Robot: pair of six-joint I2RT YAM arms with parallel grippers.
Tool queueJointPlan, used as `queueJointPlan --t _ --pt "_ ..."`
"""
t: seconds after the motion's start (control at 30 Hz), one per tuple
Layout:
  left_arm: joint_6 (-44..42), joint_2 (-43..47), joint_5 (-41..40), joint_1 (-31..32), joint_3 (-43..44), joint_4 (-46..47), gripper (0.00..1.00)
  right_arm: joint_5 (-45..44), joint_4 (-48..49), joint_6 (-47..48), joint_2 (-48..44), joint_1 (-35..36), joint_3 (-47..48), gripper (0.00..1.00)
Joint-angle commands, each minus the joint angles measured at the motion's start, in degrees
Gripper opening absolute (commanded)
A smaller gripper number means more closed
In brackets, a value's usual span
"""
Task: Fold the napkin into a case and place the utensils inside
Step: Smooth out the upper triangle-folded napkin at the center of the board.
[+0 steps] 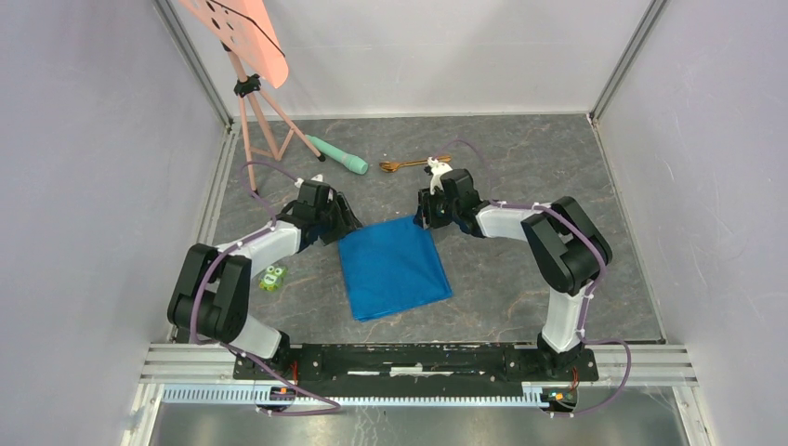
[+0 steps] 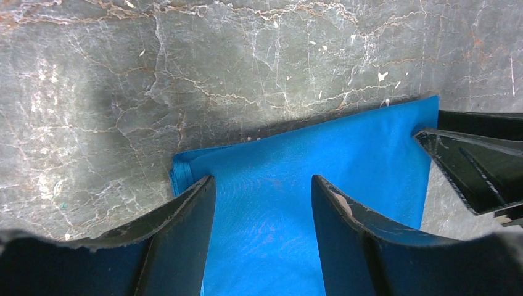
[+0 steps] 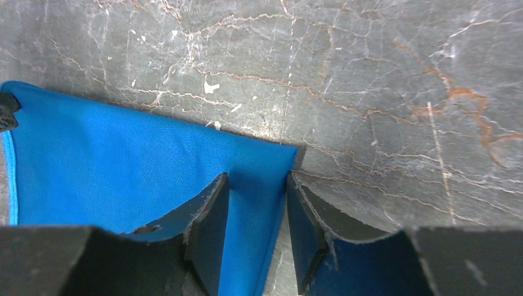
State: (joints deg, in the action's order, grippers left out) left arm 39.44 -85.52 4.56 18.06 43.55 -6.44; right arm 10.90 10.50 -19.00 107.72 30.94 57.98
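Bright blue napkin (image 1: 395, 268) flat at centre, seemingly doubled; copper-gold utensils (image 1: 413, 164) apart, farther back.

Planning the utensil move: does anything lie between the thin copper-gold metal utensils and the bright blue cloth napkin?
No loose object does. Only the two grippers, part open at the napkin's far corners, sit near that path; the mint-green cylinder lies left of the utensils.
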Motion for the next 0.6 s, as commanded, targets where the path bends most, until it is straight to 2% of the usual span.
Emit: queueJointPlan --t 0.0,0.17,0.37,0.47,0.57 --pt "2.7 -0.8 -1.7 -0.2 -0.1 4.2 0.64 2.2 3.4 0.9 2.2 0.1 1.2 0.43" --pt "3.1 -1.1 -4.4 -0.3 -1.2 3.8 0.64 -2.0 3.9 1.2 2.9 0.2 0.3 0.30" --pt "4.2 -1.9 -8.9 -0.6 -4.4 3.4 0.64 -8.1 3.8 1.1 2.5 0.1 -1.2 0.07" --pt "4.3 -2.6 -10.1 -0.7 -5.4 3.6 0.64 -8.9 4.9 0.9 2.6 0.1 -2.2 0.02" --pt "3.1 -1.8 -10.8 -0.7 -5.5 3.4 0.64 -7.8 5.1 2.0 2.4 0.1 -2.1 0.02"
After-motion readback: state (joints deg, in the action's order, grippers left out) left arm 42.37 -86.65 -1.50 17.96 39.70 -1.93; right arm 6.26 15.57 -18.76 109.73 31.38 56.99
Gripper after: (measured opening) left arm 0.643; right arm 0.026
